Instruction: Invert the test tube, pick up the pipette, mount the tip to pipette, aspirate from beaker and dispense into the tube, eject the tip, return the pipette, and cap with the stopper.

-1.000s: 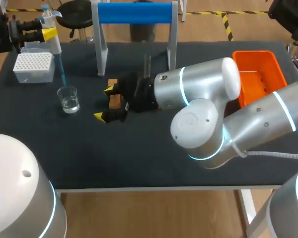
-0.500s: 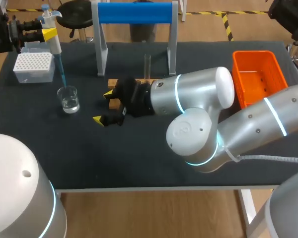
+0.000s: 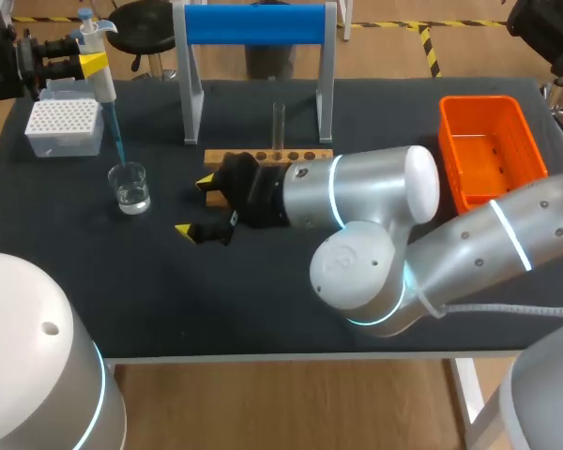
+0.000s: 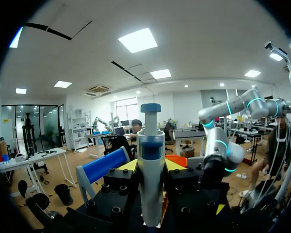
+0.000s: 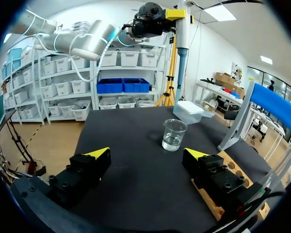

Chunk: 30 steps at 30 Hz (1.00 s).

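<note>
- Head view: the left end effector (image 3: 92, 64) is clenched on the white pipette, holding it upright so that its slim blue tip (image 3: 117, 141) points down into the small clear glass beaker (image 3: 129, 187).
- The tip's end reaches the beaker's mouth. Whether it touches the clear liquid low in the glass I cannot tell. This looks like the aspirating step.
- Left wrist view: the pipette (image 4: 150, 179) stands between the yellow fingers, gripped from both sides.
- The white box of pipette tips (image 3: 64, 127) sits just behind the beaker, near the pipette.
- The clear glass test tube (image 3: 278, 127) stands upright in the wooden rack with a row of holes (image 3: 291, 157), mouth up to take the liquid. What it holds cannot be made out.
- The right end effector (image 3: 197, 203) lies low over the black worktop (image 3: 263, 300) at the rack's left end, released and grasping nothing, probably waiting near the tube.
- Right wrist view: its spread fingers (image 5: 99, 151) frame bare worktop, with the beaker (image 5: 174, 134) ahead.
- The orange plastic bin (image 3: 493, 150) sits at the right, likely for the ejected tip.
- No stopper is in view.
</note>
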Available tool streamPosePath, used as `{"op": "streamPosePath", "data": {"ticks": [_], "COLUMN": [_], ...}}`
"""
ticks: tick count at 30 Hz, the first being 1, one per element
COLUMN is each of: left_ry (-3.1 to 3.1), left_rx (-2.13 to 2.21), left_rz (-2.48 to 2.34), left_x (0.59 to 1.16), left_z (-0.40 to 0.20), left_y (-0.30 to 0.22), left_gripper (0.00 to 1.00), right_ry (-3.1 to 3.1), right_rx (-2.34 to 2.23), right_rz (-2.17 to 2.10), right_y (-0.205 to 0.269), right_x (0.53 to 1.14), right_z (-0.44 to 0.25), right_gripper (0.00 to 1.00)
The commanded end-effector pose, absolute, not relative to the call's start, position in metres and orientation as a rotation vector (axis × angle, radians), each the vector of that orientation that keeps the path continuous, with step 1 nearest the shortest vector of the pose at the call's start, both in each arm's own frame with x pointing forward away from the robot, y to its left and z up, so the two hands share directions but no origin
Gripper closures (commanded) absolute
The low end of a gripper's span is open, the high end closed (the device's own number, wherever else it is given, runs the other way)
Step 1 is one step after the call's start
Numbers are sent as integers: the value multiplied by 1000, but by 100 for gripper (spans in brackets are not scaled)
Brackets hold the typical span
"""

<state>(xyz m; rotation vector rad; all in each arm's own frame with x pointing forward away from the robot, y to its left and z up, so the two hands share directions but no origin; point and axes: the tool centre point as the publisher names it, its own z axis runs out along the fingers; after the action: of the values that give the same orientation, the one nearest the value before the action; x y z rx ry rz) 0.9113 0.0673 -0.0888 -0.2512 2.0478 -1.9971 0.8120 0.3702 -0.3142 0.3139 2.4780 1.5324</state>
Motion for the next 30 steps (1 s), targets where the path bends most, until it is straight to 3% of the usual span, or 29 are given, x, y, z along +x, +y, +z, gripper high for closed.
{"op": "streamPosePath", "data": {"ticks": [1, 30], "left_ry": [2046, 2046], "left_rx": [-250, -250], "left_rz": [-1997, -1997], "left_x": [911, 911], "left_z": [-89, -89], "left_y": [67, 67], "left_gripper": [100, 100], "right_ry": [2467, 2465], "right_rx": [326, 332], "right_rz": [1534, 1509], "right_y": [375, 374], "right_x": [812, 813], "right_z": [-321, -323], "right_gripper": [0, 0]}}
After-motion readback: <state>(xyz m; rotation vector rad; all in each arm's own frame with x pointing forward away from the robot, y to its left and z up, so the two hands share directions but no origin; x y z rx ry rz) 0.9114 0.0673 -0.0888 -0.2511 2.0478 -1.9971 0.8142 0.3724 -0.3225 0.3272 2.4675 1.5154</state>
